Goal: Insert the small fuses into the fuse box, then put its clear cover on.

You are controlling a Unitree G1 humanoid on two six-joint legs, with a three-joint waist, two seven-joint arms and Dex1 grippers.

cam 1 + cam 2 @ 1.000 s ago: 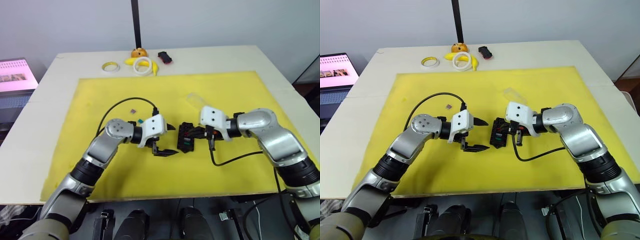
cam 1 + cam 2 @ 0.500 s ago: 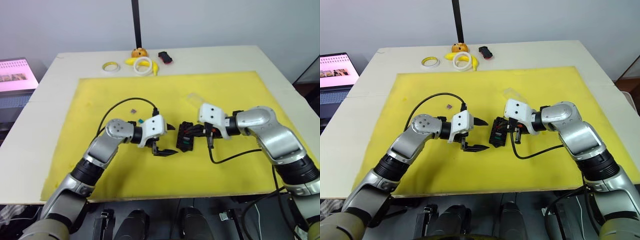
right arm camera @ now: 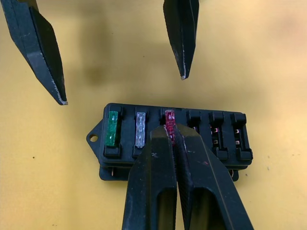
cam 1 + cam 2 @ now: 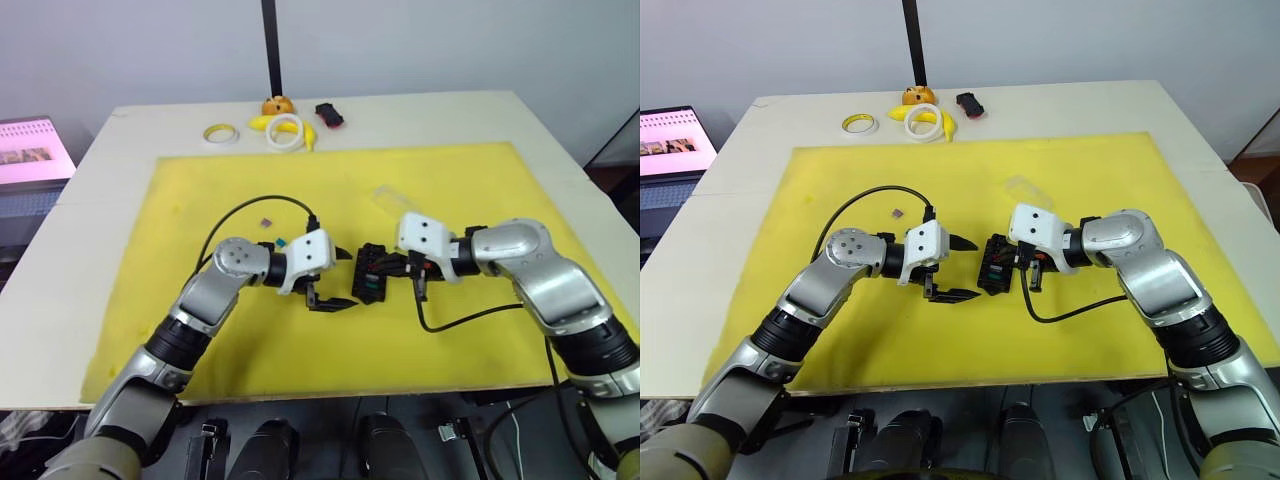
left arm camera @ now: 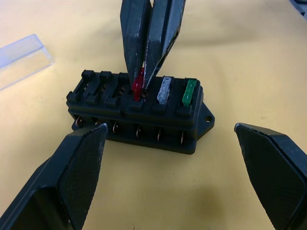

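Right gripper (image 3: 173,136) pinches red fuse (image 5: 138,82) by its top, seating it in slot 3 of fuse box (image 5: 139,112) mid-mat. Fuse likely tiny, rigid, slippery; grip flat faces. Left gripper (image 5: 168,158) wide open beside box.

The fuse box (image 5: 139,112) is matt black plastic, with bare metal pins glinting along its side. The fuses, red (image 5: 138,82), grey (image 5: 164,90) and green (image 5: 190,92), look like glossy translucent plastic. The cover (image 5: 21,56) is clear, smooth plastic. The yellow mat (image 4: 450,180) is matt. The finger pads (image 5: 79,177) are finely textured black.
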